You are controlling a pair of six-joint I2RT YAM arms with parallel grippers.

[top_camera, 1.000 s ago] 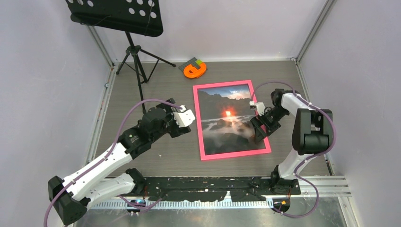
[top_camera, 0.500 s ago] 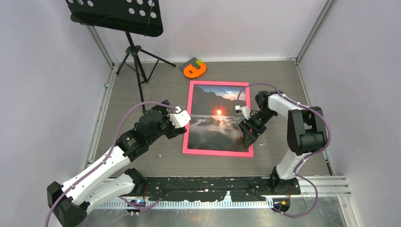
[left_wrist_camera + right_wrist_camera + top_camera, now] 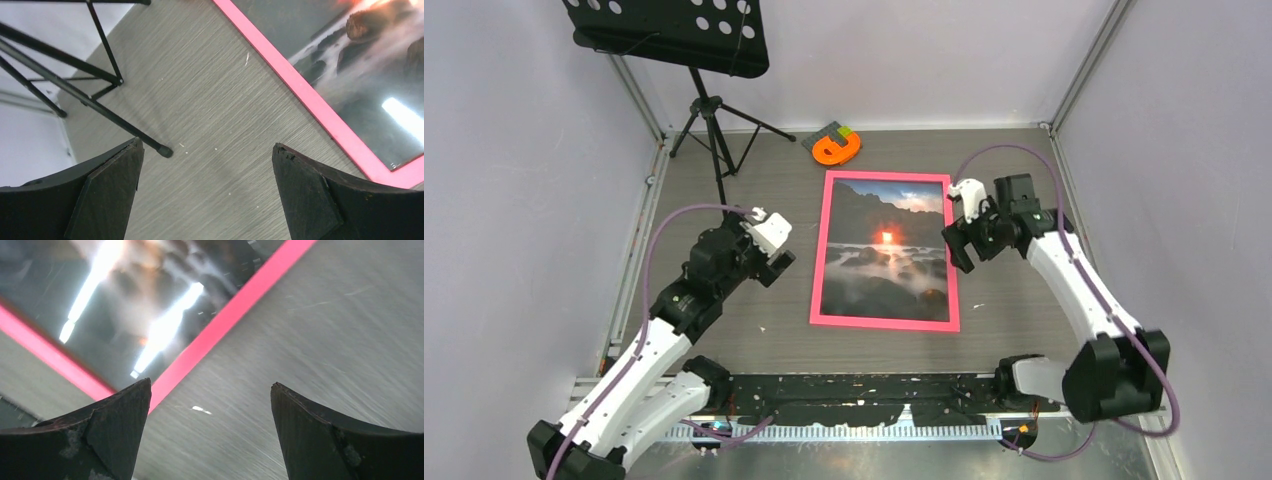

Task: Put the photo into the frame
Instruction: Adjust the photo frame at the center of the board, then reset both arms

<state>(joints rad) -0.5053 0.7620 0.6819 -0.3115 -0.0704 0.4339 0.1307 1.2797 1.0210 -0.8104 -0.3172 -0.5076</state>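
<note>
I have the frame [image 3: 881, 321] lying flat on the table [image 3: 1024, 300], about midway between the two arms, its pink border square to the near edge. The photo [image 3: 884, 250] sits inside that border; I can't tell whether it is fully seated. My left gripper [image 3: 776, 266] hangs just left of the frame with its fingers spread wide and nothing between them. My right gripper [image 3: 955, 250] is over the frame's right edge, equally wide and empty. I'd judge the framed print light, thin and fairly stiff. The face throws back hard glare in the right wrist view, so I expect it to be slick and easily marked. If I must shift it, I'd push or pinch at the pink border, near a corner, and stay off the glossy picture
</note>
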